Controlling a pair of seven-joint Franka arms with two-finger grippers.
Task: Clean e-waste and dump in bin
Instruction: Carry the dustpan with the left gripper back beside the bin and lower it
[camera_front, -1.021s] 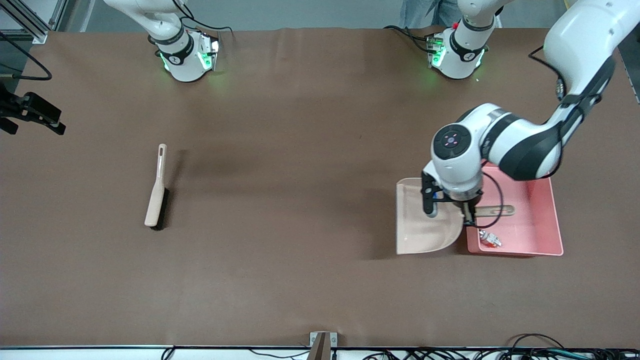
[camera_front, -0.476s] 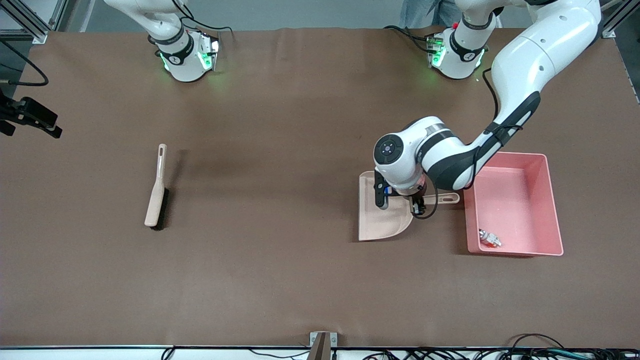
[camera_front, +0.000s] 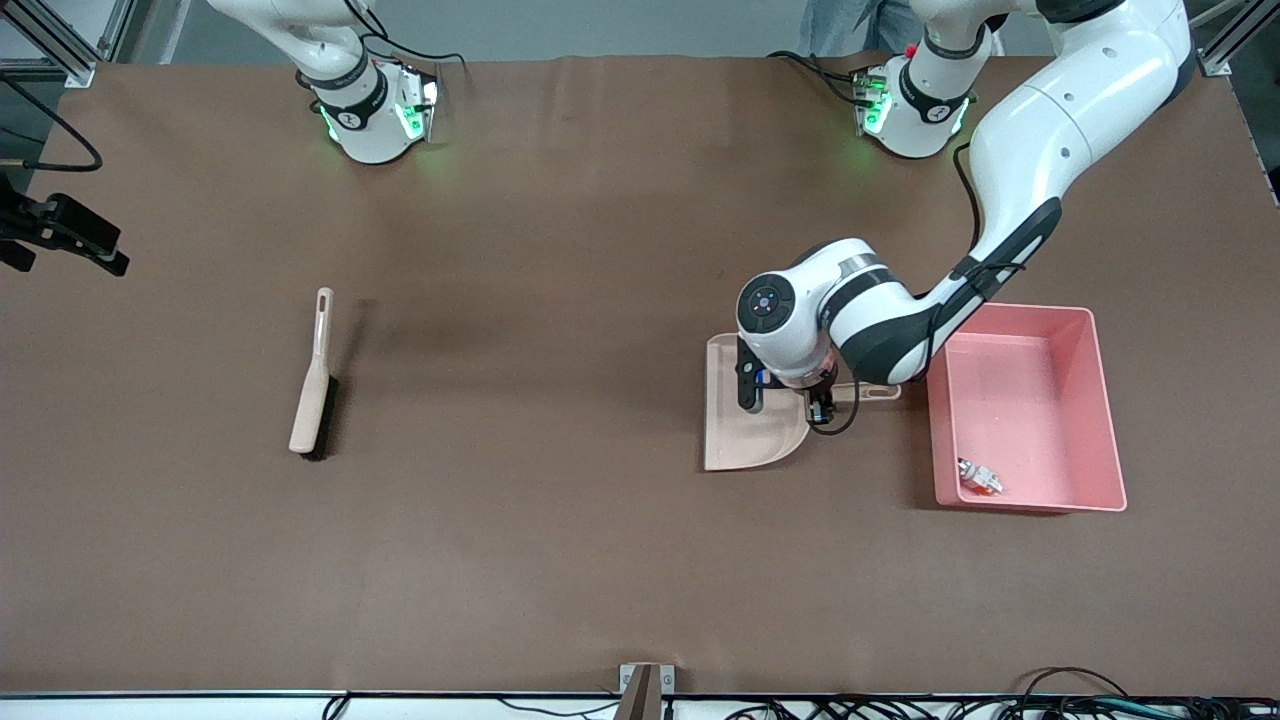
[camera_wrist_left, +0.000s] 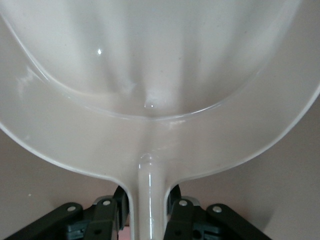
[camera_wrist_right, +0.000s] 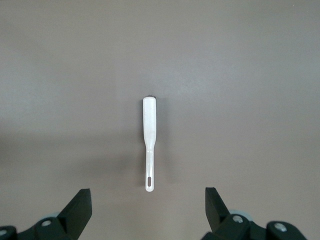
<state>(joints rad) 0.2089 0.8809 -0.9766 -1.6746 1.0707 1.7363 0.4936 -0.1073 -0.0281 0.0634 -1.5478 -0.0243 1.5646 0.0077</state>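
Note:
The pink bin (camera_front: 1100, 400) stands toward the left arm's end of the table. A tiny white-grey piece of e-waste (camera_front: 978, 477) with a reddish bit lies in the bin's corner nearer the front camera. I cannot make out a separate dark brown block. My left gripper (camera_front: 815, 395) is shut on the handle of the beige dustpan (camera_front: 750, 425), low over the table beside the bin. In the left wrist view the fingers (camera_wrist_left: 107, 215) clamp the handle, and the dustpan (camera_wrist_left: 160, 75) is empty. My right gripper (camera_wrist_right: 148, 200) is open, high over the brush (camera_wrist_right: 149, 135).
The beige brush with black bristles (camera_front: 312, 385) lies flat on the brown table toward the right arm's end. Both arm bases (camera_front: 375, 110) stand along the edge farthest from the front camera. A silver-grey mount (camera_front: 60, 235) shows at the table's edge.
My left gripper has carried the dustpan from over the bin's rim toward the middle of the table, and it now sits beside the bin. The brush has not moved.

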